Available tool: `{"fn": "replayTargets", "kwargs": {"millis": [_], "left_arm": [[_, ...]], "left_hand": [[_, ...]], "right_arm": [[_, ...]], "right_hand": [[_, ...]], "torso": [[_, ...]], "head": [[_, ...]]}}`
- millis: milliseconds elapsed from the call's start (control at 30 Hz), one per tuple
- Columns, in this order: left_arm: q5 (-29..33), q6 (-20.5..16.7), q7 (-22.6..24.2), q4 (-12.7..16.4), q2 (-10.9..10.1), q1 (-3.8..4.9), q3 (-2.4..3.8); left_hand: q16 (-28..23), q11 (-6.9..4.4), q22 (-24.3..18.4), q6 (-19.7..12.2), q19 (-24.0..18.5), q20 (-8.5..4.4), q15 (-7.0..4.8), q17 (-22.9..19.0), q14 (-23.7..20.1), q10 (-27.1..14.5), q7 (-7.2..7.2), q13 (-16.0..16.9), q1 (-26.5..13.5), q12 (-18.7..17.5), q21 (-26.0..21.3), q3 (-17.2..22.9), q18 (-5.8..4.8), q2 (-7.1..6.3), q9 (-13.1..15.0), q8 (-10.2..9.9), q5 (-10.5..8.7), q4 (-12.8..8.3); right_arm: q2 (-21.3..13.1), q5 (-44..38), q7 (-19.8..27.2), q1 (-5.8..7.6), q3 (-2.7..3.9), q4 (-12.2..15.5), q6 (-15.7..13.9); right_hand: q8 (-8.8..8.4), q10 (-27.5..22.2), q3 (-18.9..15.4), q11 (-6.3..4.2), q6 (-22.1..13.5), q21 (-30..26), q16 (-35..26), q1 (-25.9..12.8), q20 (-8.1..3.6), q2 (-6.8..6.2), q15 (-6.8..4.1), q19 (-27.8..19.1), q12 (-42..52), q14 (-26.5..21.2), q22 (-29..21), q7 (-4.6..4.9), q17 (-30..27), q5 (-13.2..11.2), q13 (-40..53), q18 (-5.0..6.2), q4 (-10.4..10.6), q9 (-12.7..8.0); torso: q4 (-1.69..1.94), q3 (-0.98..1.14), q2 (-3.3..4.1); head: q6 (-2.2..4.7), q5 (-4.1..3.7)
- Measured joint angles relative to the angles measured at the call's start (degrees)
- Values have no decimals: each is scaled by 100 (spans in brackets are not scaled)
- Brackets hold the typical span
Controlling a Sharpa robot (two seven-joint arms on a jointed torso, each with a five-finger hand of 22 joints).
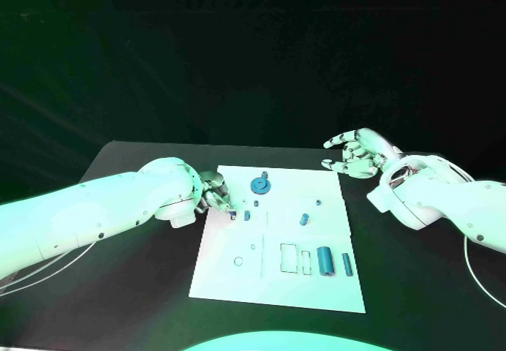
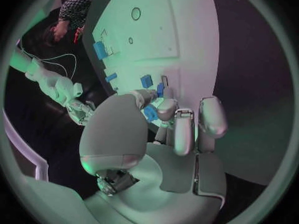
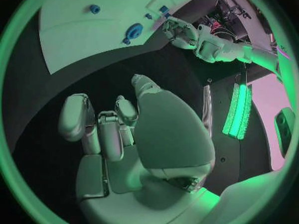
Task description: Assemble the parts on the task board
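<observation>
My left hand (image 1: pixel 214 194) hovers over the near-left edge of the white board (image 1: pixel 316 285), its fingers curled together and pinching a small blue piece (image 2: pixel 150 113) between the thumb and the fingertips (image 2: pixel 167 109). From the left wrist, this piece appears over the board, close beside two more blue pieces (image 2: pixel 147 80) that lie on the board.

My right hand (image 1: pixel 358 153) hovers over the black table (image 1: pixel 137 157), off the far-right corner of the board and apart from it. Its fingers are loosely curled inward with gaps between them, and they hold nothing. The right wrist view shows the palm (image 3: pixel 168 129) over bare table, with the board well beyond the fingertips (image 3: pixel 74 112).

On the board, a round blue wheel (image 1: pixel 259 184) lies toward the far edge, near my left hand. A small blue peg (image 1: pixel 303 218) lies near the middle of the board. Two blue cylinders (image 1: pixel 326 260) lie side by side close to the near-right corner, just beside the outlined rectangular slots (image 1: pixel 289 257). A short blue peg (image 1: pixel 247 216) stands just beside my left fingertips.
</observation>
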Motion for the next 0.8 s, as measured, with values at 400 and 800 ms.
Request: {"fn": "replayTargets", "kwargs": {"millis": [400,800], "left_arm": [[-201,50,-71,56,13,-14,-7],[-362,135,-115,78,30,-14,-9]], "left_hand": [[0,0,-1,1,0,0,0,0,0,0,-1,19,-46,0,0,24,0,-46,668,-14,10,22],[0,1,-2,5,0,0,0,0,0,-1,-4,26,-49,21,0,40,-1,-49,750,6,10,7]], "right_arm": [[-4,0,-1,-1,0,2,4],[-6,0,-2,-3,-1,-1,7]], "right_hand": [[0,0,0,0,0,0,0,0,0,0,0,0,0,0,0,0,0,0,0,0,0,0],[0,0,0,0,0,0,0,0,0,0,0,0,0,0,0,0,4,0,0,0,0,0]], "torso": [[0,0,1],[0,-3,-1]], "head": [[-15,-18],[-37,-16]]}}
